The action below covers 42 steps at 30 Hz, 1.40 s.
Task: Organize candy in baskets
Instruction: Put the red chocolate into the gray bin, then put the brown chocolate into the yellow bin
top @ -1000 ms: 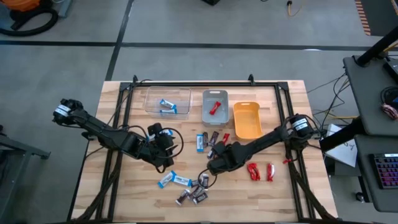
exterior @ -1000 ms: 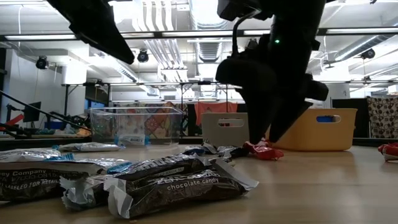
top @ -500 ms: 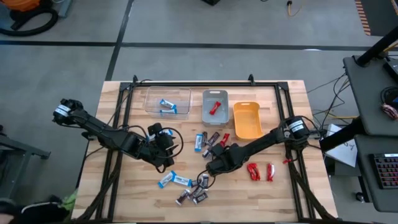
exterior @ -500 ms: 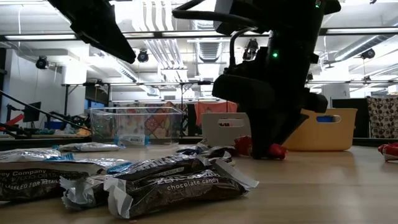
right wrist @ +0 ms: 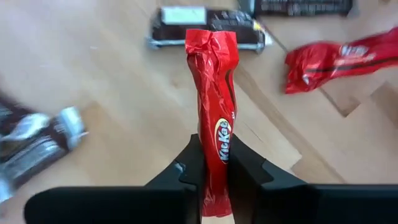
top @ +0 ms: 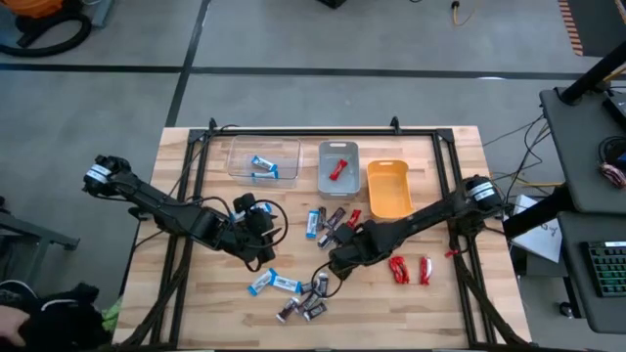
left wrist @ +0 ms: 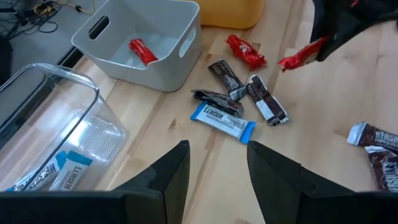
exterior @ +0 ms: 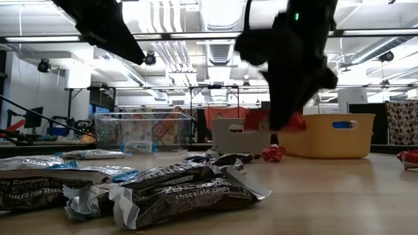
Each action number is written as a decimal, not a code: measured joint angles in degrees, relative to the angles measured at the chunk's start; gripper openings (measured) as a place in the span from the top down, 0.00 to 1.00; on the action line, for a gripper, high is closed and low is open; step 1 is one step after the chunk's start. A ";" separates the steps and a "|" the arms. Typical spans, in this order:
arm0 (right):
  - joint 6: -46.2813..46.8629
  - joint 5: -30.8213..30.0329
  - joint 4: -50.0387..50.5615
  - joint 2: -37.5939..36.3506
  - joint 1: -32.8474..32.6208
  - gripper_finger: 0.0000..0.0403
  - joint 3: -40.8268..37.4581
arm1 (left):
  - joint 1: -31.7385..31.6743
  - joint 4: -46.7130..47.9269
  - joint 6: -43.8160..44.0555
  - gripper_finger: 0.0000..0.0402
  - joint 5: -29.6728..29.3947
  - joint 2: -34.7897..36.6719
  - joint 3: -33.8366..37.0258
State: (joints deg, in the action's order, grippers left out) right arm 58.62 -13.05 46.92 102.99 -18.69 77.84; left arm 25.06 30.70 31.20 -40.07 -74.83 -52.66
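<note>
My right gripper [right wrist: 214,165] is shut on a shiny red candy [right wrist: 212,93] above the middle of the table [top: 460,303]; it also shows in the low view [exterior: 287,111]. My left gripper [left wrist: 217,180] hovers open left of centre [top: 262,256], touching nothing. At the far side stand three baskets. The clear one [top: 264,156] holds blue-and-white bars, the grey one [top: 338,168] a red candy, and beside them is the orange one [top: 388,188]. Loose candy lies mid-table [top: 328,220], near the front [top: 298,293] and as red pieces [top: 411,269] to the right. My right gripper pinches the red candy between its two fingers near one end [right wrist: 216,152]. The rest of the wrapper sticks out ahead of the fingertips, along the fingers. The fingers slant down from the table's right side. The candy [left wrist: 301,55] hangs tilted, clear of the table.
Another red candy [exterior: 273,153] lies on the table below my right gripper, next to dark bars [left wrist: 261,102] and a blue-and-white bar [left wrist: 222,121]. Black frame rails [top: 303,132] run along the table's edges. A person's dark sleeve [top: 49,318] shows on the floor beyond the table's front left.
My right gripper has come down on a red candy lying on the table, shut on it and gone up with it. The candy is now lifted clear of the table. A second red candy has stayed where it was.
</note>
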 joint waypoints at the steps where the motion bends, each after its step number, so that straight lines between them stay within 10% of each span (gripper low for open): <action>1: -1.31 -0.01 0.06 -1.22 0.18 0.90 0.00 | 0.00 -0.15 0.00 0.64 0.01 0.00 0.00; 15: -23.71 -17.34 -4.38 -13.54 11.68 0.91 0.04 | 0.00 -0.83 -0.15 0.64 0.10 0.00 0.00; 27: -32.71 -16.66 -7.39 -9.03 25.59 0.91 -0.07 | 0.02 -0.68 1.27 0.64 3.61 0.00 0.00; 42: -33.78 -16.55 -8.63 -6.76 27.35 0.75 -0.11 | 0.02 -0.94 1.27 0.64 3.65 0.00 0.00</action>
State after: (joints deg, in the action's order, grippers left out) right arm 24.84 -29.61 38.28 96.23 8.67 77.73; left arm 25.08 29.76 32.47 -36.43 -74.83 -52.66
